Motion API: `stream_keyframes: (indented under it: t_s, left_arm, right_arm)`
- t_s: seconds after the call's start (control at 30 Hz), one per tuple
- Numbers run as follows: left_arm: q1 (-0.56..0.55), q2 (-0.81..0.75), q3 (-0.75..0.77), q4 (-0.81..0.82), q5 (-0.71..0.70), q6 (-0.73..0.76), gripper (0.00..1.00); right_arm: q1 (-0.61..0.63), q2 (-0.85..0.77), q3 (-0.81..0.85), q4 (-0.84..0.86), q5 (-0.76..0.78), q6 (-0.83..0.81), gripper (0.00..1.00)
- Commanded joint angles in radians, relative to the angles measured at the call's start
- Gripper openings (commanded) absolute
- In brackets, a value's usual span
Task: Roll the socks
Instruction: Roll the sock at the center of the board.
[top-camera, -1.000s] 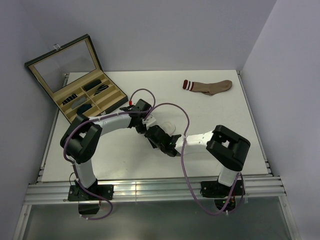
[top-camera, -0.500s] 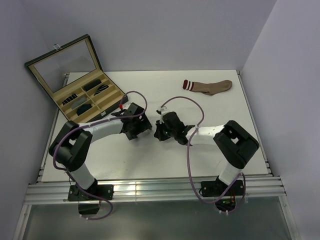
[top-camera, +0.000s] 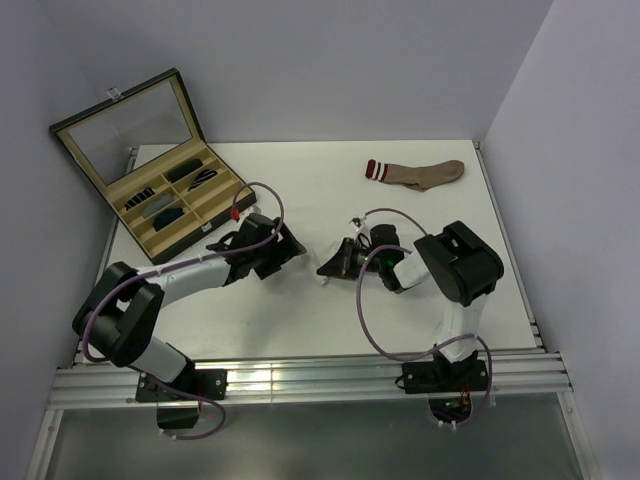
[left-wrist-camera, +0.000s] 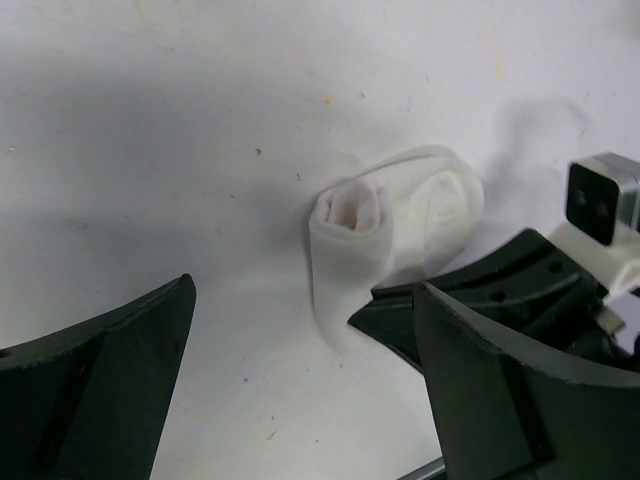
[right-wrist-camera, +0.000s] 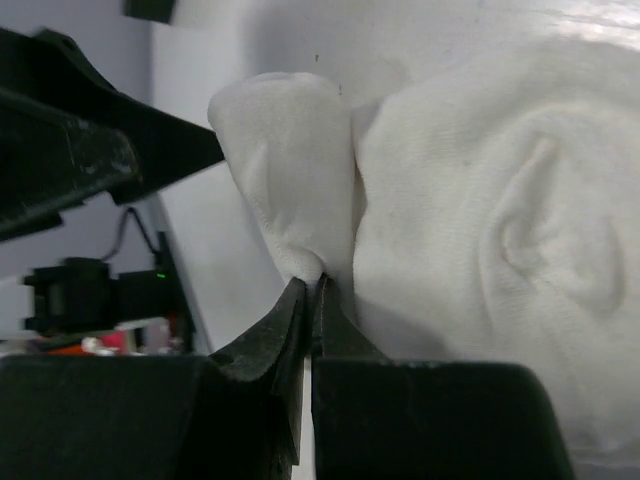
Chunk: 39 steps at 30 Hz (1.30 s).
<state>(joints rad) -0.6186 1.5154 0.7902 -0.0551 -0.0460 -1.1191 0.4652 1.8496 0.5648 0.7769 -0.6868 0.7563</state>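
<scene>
The white worktop fills most of the overhead view, with the two arms bolted at its near edge. The left arm reaches in from the left and the right arm folds in from the right, so their tips face each other near the middle of the surface.

At the far left corner sits an open case with a glass lid standing up; its tan compartments hold dark items too small to make out. Near the far right edge lies a flat brown sock with a striped cuff, well apart from both arms.

The white sock rests on the worktop between the two arm tips as a loose roll, its open curled end turned toward the left wrist camera.

The left end effector is spread wide, its dark fingers standing either side of the roll without touching it. The right end effector is pressed together, pinching a fold of the white sock at its very tips; the rest of the roll bulges just beside that fold. In the left wrist view the right end effector's dark body lies against the near right side of the roll.
</scene>
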Motion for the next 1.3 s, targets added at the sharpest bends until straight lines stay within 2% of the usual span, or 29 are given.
stream_keyframes:
  t_s: [0.0,0.17,0.47,0.67,0.8,0.93,1.07,1.17,1.2,1.27]
  left_arm:
    - [-0.02,-0.008,-0.017,0.129,0.063,0.03,0.93]
    - [-0.041,0.043,-0.009,0.139,0.083,0.061,0.89]
    - [-0.046,0.152,0.047,0.124,0.081,0.093,0.79]
    - [-0.047,0.226,0.095,0.092,0.074,0.105,0.68]
    - [-0.05,0.265,0.119,0.058,0.055,0.104,0.52]
    - [-0.053,0.295,0.116,0.06,0.069,0.096,0.46]
    - [-0.062,0.328,0.13,0.058,0.072,0.091,0.38]
    - [-0.064,0.335,0.142,0.008,0.052,0.084,0.24]
    - [-0.063,0.336,0.15,-0.017,0.051,0.082,0.14]
    - [-0.064,0.335,0.159,-0.041,0.051,0.079,0.06]
  right_arm:
    - [-0.046,0.097,-0.06,0.174,-0.117,0.165,0.01]
    - [-0.076,0.166,-0.075,0.266,-0.151,0.227,0.03]
    - [-0.08,0.163,-0.049,0.18,-0.138,0.184,0.04]
    - [-0.08,0.171,-0.036,0.151,-0.134,0.169,0.04]
    - [-0.08,0.165,-0.026,0.119,-0.129,0.15,0.04]
    - [-0.08,0.161,-0.014,0.096,-0.126,0.135,0.05]
    - [-0.079,0.119,-0.005,0.038,-0.108,0.088,0.1]
    - [-0.073,0.073,0.0,-0.043,-0.073,0.025,0.19]
    - [-0.071,0.036,0.001,-0.095,-0.056,0.005,0.21]
    - [-0.054,-0.01,0.013,-0.163,-0.021,-0.062,0.28]
